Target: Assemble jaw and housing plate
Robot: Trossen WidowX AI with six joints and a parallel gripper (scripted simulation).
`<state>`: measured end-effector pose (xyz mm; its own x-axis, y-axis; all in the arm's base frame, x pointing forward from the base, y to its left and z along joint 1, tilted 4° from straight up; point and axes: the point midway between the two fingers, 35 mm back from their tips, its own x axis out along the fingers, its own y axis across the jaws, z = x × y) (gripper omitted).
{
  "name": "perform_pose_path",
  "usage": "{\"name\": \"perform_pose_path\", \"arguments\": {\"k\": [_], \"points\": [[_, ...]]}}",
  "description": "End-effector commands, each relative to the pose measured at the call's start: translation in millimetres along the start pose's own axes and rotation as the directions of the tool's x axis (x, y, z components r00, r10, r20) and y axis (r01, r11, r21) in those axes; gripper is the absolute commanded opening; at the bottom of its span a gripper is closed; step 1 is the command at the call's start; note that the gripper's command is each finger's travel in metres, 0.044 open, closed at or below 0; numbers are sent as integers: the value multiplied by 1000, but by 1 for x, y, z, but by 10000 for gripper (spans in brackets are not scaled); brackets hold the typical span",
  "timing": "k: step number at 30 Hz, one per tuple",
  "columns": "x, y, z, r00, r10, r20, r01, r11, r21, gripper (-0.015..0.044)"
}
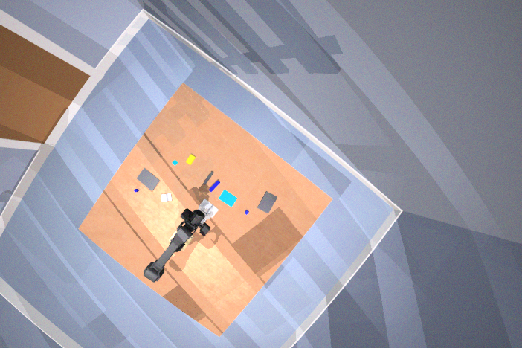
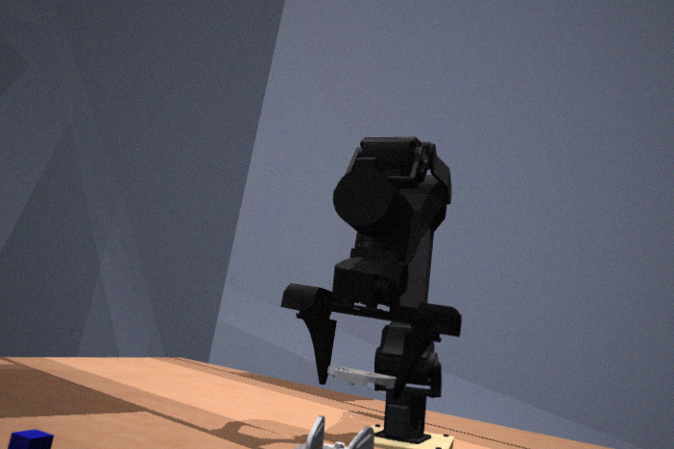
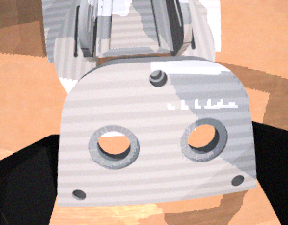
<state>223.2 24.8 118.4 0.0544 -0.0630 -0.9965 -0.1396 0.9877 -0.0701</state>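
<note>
My gripper (image 1: 195, 221) (image 2: 360, 385) (image 3: 154, 138) is shut on the white housing plate (image 2: 349, 373) (image 3: 157, 106), one finger at each side edge. The plate hangs nearly level, slightly tilted in the exterior view, clear above the table. Its two large ringed holes are open, with table showing through them. The pale gripper base (image 1: 212, 210) (image 3: 210, 48) lies beyond the plate's far edge in the wrist view. Two jaws stand up from it, a left jaw (image 2: 317, 434) (image 3: 86, 29) and a right jaw (image 2: 363, 440) (image 3: 186, 34). Pins, stubs and gear teeth are hidden, so meshing cannot be told.
A cyan plate (image 1: 227, 198), a blue bar (image 1: 214, 186) and a grey bar (image 1: 207, 178) lie beyond the base. Grey slabs (image 1: 148, 179) (image 1: 267, 201) lie to either side. A white piece (image 1: 166, 198) is left of the arm; a yellow block (image 1: 190, 159) lies farther off.
</note>
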Motion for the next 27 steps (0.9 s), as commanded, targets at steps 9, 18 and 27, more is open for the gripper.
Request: {"name": "perform_pose_path", "arguments": {"k": [9,18,27], "points": [[-1,4,-13,1000,-2,4,2,1000,3,351],[-1,4,-13,1000,-2,4,2,1000,3,351],[-1,4,-13,1000,-2,4,2,1000,3,351]]}}
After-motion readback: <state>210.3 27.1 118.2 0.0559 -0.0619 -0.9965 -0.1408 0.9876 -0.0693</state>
